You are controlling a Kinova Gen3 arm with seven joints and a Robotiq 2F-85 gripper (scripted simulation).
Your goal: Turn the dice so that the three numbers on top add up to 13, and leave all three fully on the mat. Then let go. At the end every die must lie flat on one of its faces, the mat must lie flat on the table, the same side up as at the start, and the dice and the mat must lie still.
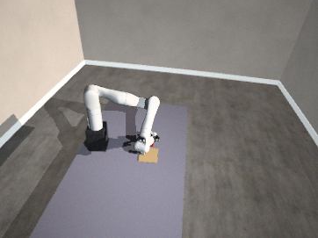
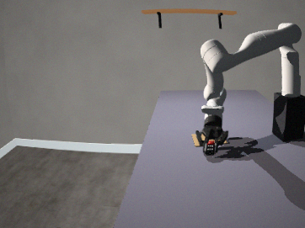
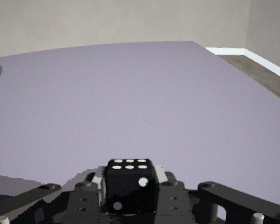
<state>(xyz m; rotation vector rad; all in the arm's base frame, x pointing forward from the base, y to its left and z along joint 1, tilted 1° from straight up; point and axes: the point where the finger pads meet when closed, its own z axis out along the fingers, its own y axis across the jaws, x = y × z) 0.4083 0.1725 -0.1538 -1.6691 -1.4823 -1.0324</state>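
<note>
My gripper is shut on a black die, which sits between the two fingertips. In the wrist view the die shows six white pips on its upper face and two on the face toward the camera. The gripper is low, beside the tan mat. A red die shows partly, close to the gripper and mostly hidden by it. The third die cannot be made out; the arm and gripper cover part of the mat. Whether the held die touches anything below cannot be told.
The grey-purple table top extends around the mat. The black arm base stands on the table. The arm's shadow falls between the base and the gripper. A brown wall shelf hangs far behind.
</note>
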